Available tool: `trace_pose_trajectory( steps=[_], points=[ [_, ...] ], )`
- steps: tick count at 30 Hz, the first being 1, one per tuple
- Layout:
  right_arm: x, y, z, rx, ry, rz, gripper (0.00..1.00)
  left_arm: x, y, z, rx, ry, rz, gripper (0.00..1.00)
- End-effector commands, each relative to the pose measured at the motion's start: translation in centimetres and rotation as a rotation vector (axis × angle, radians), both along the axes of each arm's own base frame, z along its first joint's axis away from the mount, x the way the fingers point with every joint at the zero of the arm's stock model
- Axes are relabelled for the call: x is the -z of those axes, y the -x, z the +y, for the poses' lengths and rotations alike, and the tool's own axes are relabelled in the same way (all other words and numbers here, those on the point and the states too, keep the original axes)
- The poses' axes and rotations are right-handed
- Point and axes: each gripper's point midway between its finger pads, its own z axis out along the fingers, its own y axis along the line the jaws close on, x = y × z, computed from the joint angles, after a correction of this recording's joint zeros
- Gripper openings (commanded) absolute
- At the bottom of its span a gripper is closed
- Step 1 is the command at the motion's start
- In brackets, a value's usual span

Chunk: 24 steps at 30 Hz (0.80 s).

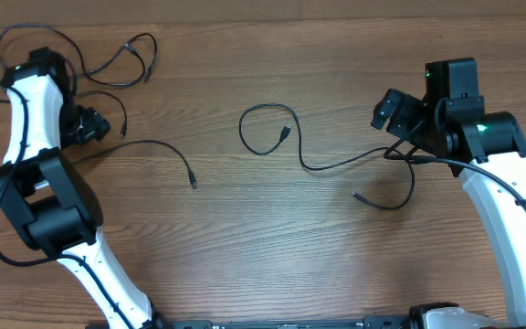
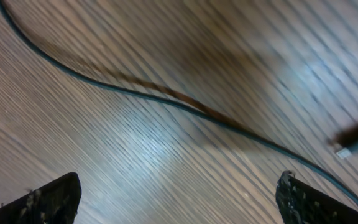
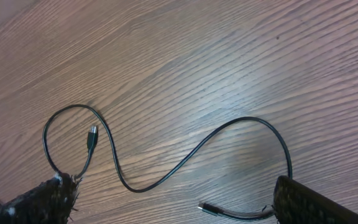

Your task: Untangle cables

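- Spanning every view, the wooden worktop [image 1: 245, 265] carries three thin black cables, each lying apart from the others.
- The left arm [image 1: 39, 201] reaches along the left edge; the right arm [image 1: 510, 210] comes up the right side.
- The middle cable [image 1: 265, 130] forms a loop near the centre with one plug resting inside it. From there it snakes right and hooks back just below the right tool [image 1: 389, 110].
- The left cable [image 1: 153, 143] runs from beside the left tool [image 1: 94, 126] out to a plug end on bare wood.
- The far-left cable [image 1: 126, 64] lies curled near the top left corner.
- Both tools stand wide and hold nothing. In the wrist views each hangs above its nearest cable — the cord crosses ahead of the fingers, untouched.
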Motion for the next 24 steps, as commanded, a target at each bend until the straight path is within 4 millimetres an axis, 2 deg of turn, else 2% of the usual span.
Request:
trace_pose_trajectory(
  steps=[1, 6, 10, 20, 24],
  points=[
    [-0.1, -0.1, -0.3, 0.006, 0.01, -0.005, 1.0, 0.3, 1.1, 2.1, -0.051, -0.019, 0.002, 1.0],
    [-0.1, -0.1, -0.3, 0.006, 0.01, -0.005, 1.0, 1.1, 2.0, 5.2, -0.125, -0.033, -0.034, 1.0],
    [-0.1, -0.1, -0.3, 0.006, 0.01, -0.005, 1.0, 2.1, 2.8, 6.8, -0.169, -0.035, -0.05, 0.99],
    [-0.1, -0.1, -0.3, 0.006, 0.01, -0.005, 1.0, 5.8, 4.4, 7.1, -0.209, 0.006, -0.066, 1.0],
    [-0.1, -0.1, -0.3, 0.006, 0.01, -0.005, 1.0, 6.9, 4.4, 7.0, -0.19, 0.002, -0.078, 1.0]
  ],
)
